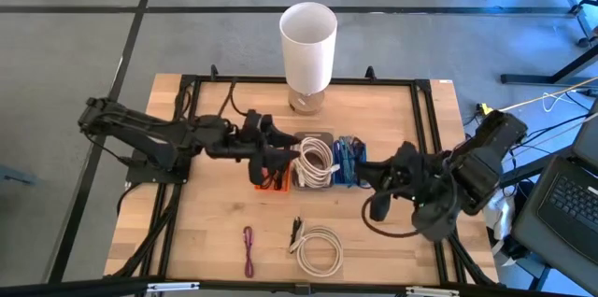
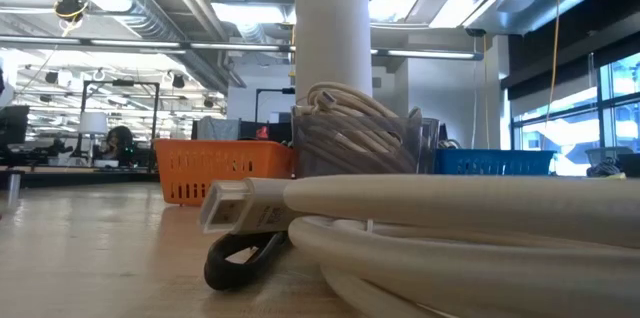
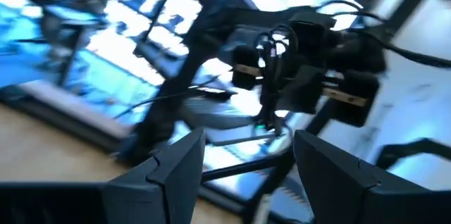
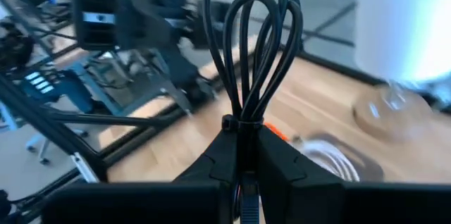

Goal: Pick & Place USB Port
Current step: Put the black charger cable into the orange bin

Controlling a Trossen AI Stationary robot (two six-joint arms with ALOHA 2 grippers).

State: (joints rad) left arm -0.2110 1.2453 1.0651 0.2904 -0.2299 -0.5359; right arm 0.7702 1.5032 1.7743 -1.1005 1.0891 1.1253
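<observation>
Two grippers show from above: my left gripper (image 1: 280, 155), fingers spread and empty, sits mid-frame over the orange mesh bin (image 1: 266, 181); my right gripper (image 1: 366, 177), right of centre, pinches a bundled black USB cable (image 4: 255, 48). Table-level, a coiled white cable (image 2: 450, 228) fills the foreground. On the right wrist view the loops stand upright, so I should lower them squarely, clearing the bins' rims.

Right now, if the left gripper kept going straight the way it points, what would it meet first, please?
Probably the right arm: seen between the open left gripper fingers, it sits dead ahead. From above, the bins lie between them, likely below that line; depth is unclear.
</observation>
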